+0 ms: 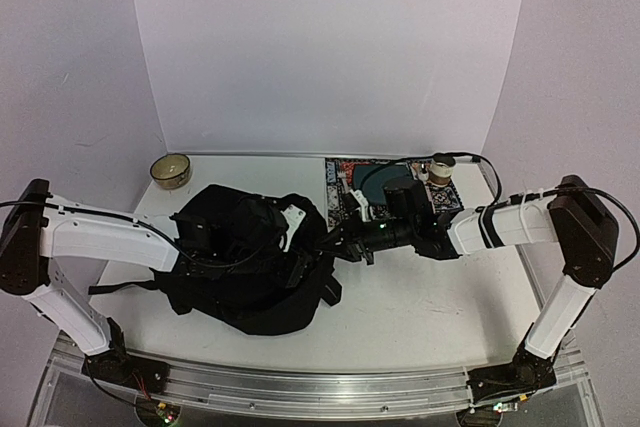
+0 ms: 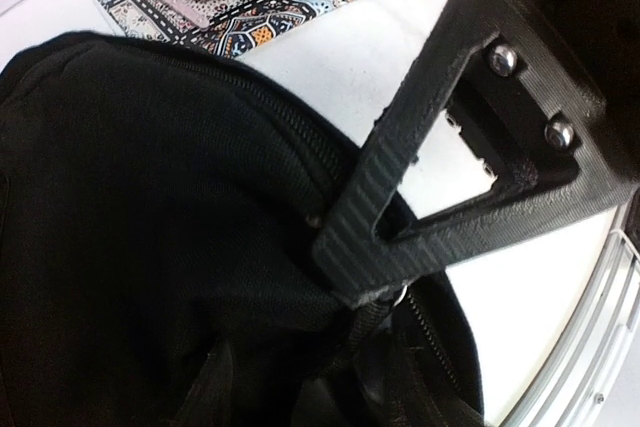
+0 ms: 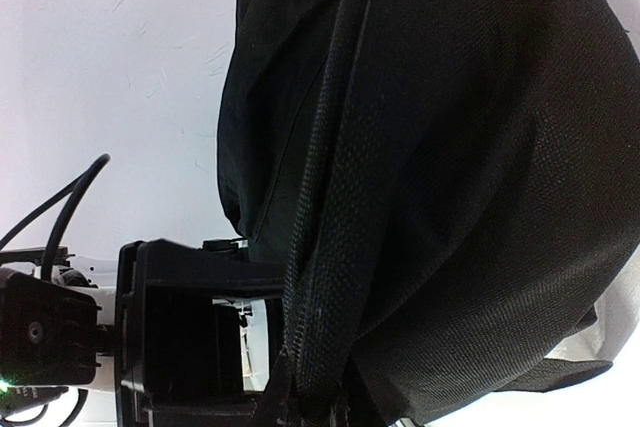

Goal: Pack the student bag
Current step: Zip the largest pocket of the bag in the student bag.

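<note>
The student bag (image 1: 240, 272) is a black fabric backpack lying at the table's left-centre. It fills the left wrist view (image 2: 150, 207) and the right wrist view (image 3: 450, 147). My right gripper (image 1: 322, 243) reaches in from the right to the bag's right edge. It is shut on the zipper band, which runs down between its jaws in the right wrist view (image 3: 330, 412). One of its fingers (image 2: 420, 177) presses at the zipper pull (image 2: 400, 293). My left gripper (image 1: 290, 265) lies on the bag close by. Its fingertips are lost in the dark fabric.
A tan bowl (image 1: 171, 170) stands at the back left. A patterned mat (image 1: 343, 175) lies at the back right with a blue-grey disc (image 1: 385, 177) on it and a small cup (image 1: 441, 169) beside it. A bag strap (image 1: 110, 288) trails left.
</note>
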You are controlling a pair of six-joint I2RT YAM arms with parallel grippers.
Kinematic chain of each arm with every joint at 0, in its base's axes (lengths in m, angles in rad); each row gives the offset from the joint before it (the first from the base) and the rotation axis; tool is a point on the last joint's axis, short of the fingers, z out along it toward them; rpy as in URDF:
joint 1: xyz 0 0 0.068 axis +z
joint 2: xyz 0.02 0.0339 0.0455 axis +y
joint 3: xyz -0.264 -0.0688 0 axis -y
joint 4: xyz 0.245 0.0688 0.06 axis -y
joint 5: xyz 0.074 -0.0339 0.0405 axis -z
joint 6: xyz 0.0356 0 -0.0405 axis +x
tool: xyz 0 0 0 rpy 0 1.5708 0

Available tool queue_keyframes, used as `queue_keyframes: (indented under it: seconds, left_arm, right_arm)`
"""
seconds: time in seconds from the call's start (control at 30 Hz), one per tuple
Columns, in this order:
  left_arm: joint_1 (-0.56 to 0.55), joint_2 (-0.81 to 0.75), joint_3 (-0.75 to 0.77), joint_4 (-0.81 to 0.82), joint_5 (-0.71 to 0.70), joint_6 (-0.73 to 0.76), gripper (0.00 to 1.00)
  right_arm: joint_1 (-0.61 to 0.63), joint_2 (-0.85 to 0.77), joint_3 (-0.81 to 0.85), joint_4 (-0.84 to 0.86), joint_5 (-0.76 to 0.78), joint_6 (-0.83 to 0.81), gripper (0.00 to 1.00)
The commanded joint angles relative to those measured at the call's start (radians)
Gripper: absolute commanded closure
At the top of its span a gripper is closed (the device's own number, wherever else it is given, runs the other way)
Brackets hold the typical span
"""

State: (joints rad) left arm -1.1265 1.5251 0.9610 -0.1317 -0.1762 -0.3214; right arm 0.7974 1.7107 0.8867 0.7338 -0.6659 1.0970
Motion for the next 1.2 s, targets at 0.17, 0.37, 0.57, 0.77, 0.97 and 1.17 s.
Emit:
queue_keyframes:
  seconds: [0.17,0.37,0.57,0.77,0.97,1.17]
  left_arm:
    - [0.013,0.032,0.099,0.019,0.099,0.063,0.80]
    - [0.013,-0.017,0.075,-0.003,0.187,0.029,1.00]
    - [0.013,-0.045,0.057,-0.007,0.303,-0.024,1.00]
    - [0.011,-0.027,0.072,-0.021,0.384,-0.064,1.00]
    - [0.012,-0.008,0.083,-0.036,0.401,-0.095,0.97]
    - [0.013,0.020,0.101,-0.051,0.411,-0.118,0.81]
  right_arm:
    - [0.002,-0.032,-0.003,0.110,-0.042,-0.003,1.00]
    - [-0.016,-0.039,-0.015,0.050,0.014,-0.018,0.99]
    - [-0.026,-0.042,0.034,-0.143,0.065,-0.100,0.83]
    - [-0.030,-0.033,0.099,-0.267,0.090,-0.148,0.69]
    - [-0.034,-0.047,0.125,-0.326,0.095,-0.181,0.69]
    - [-0.034,-0.047,0.143,-0.349,0.083,-0.199,0.85]
